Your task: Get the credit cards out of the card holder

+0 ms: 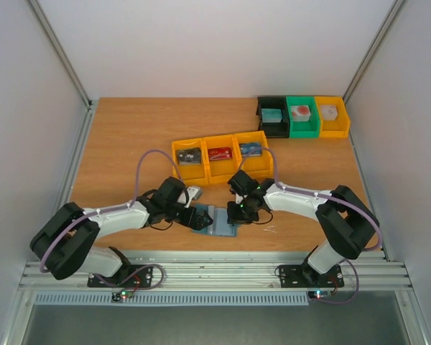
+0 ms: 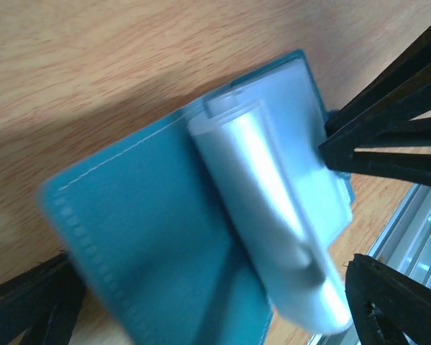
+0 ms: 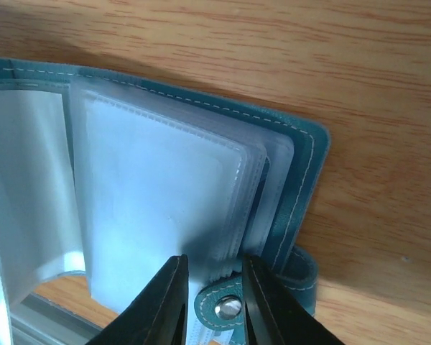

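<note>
Blue folding wallet with clear plastic sleeves [image 1: 214,219] is laid open at lower centre, seemingly emptied; thin grey, red and blue cards [image 1: 220,153] are seen in yellow plastic bins [image 1: 221,175] above. Left hand [image 1: 189,214] is released; whether the right hand [image 3: 214,263] grips cannot be told.

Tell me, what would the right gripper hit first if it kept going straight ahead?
Probably the clear plastic sleeves of the card holder: the right gripper points at their edge, just ahead of it. Whether it already touches them is unclear.
</note>
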`<state>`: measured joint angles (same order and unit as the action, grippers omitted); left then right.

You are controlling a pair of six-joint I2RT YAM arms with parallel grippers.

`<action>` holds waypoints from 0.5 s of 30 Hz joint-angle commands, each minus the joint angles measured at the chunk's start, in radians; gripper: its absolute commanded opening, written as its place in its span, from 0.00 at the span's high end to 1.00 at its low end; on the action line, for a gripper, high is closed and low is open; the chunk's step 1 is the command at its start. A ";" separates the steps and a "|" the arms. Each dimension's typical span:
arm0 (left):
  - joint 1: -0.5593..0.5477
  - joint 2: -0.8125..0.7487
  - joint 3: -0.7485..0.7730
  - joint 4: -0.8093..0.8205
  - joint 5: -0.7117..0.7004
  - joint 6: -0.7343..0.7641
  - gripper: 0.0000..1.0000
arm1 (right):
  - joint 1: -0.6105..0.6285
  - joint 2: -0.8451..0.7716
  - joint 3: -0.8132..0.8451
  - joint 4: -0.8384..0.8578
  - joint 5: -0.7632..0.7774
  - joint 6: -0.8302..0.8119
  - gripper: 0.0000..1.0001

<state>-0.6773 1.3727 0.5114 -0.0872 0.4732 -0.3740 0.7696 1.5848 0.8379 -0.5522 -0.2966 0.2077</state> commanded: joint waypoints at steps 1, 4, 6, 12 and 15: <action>-0.044 0.028 -0.034 0.141 -0.035 -0.038 0.01 | 0.016 -0.014 -0.046 0.095 -0.042 0.043 0.78; -0.078 0.039 -0.055 0.191 -0.048 -0.051 0.00 | 0.026 -0.011 -0.053 0.119 -0.053 0.053 0.79; -0.090 0.055 -0.061 0.214 -0.051 -0.055 0.05 | 0.032 -0.013 -0.054 0.123 -0.050 0.054 0.80; -0.091 0.016 -0.071 0.237 -0.115 -0.059 0.99 | 0.030 -0.116 -0.057 0.096 -0.029 -0.008 0.79; -0.090 -0.087 -0.060 0.216 -0.084 -0.013 1.00 | 0.026 -0.216 -0.006 -0.010 -0.016 -0.115 0.76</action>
<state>-0.7639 1.3975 0.4469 0.0784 0.3965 -0.4259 0.7921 1.4929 0.7815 -0.4683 -0.3321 0.2127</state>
